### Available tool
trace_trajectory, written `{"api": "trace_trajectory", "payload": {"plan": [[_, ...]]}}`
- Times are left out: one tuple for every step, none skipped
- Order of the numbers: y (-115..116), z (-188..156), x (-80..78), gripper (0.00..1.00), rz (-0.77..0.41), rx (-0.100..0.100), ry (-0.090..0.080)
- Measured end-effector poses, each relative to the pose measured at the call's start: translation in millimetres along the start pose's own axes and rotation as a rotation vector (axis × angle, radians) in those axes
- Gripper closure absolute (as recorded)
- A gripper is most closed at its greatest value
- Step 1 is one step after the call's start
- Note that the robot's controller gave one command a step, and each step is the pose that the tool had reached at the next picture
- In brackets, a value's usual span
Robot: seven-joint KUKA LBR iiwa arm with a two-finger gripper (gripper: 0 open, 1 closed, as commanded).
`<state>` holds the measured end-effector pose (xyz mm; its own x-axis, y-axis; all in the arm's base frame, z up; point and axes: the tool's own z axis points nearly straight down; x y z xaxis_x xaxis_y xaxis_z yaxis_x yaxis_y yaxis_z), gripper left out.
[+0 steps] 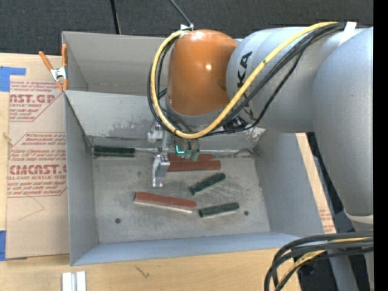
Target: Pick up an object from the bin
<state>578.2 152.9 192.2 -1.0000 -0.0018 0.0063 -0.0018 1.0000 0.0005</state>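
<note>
My gripper (158, 179) hangs below the orange wrist cover, low over the bin floor near the back middle. A red-brown bar (197, 165) lies just right of it, its left end beside the gripper. In front of the gripper lies a longer red-brown flat stick (165, 202), slightly tilted. A dark green bar (207, 183) lies diagonally to the right. Nothing shows as held.
Another dark green bar (219, 210) lies near the front right, and a third (113, 152) lies along the back wall at the left. The arm and its orange cover hide the bin's back right part. Bare floor lies at the left and front.
</note>
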Motion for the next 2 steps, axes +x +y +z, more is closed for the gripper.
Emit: {"api": "trace_trajectory", "payload": {"plan": [[-0.8, -4.8, -1.9, 0.00, 0.001, -0.001, -0.008], [-22.1, 78.3, 20.4, 0.00, 0.039, -0.002, -0.011]]}}
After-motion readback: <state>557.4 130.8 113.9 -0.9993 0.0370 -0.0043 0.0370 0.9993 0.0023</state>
